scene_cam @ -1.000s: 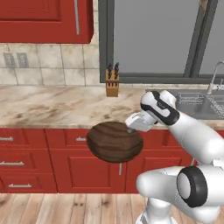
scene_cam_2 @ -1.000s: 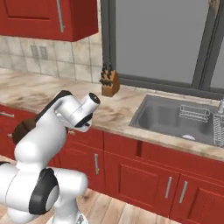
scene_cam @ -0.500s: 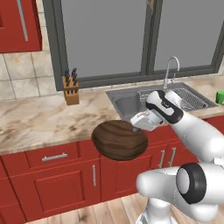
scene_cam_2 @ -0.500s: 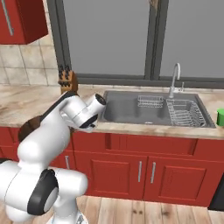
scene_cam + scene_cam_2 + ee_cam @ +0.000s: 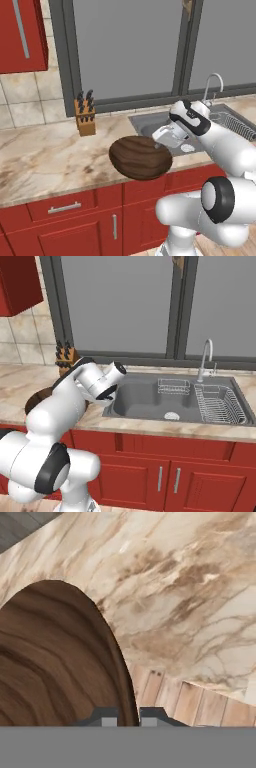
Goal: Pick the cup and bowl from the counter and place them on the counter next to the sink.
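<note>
Clearly, round wood-grain bowl (image 5: 140, 157) overhangs veined marble counter (image 5: 45, 162).

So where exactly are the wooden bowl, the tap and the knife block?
bowl (image 5: 140, 157): left base view, on its grained outer wall.
tap (image 5: 206, 356): right base view, on the upright chrome neck.
knife block (image 5: 86, 121): left base view, on its wooden front face.

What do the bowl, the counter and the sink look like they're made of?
The bowl looks like dark wood, with curved grain bands and a smooth finish. The counter looks like polished tan marble with brown veins. The sink looks like brushed steel, plain matte grey. All rendered, so materials are a guess.
</note>
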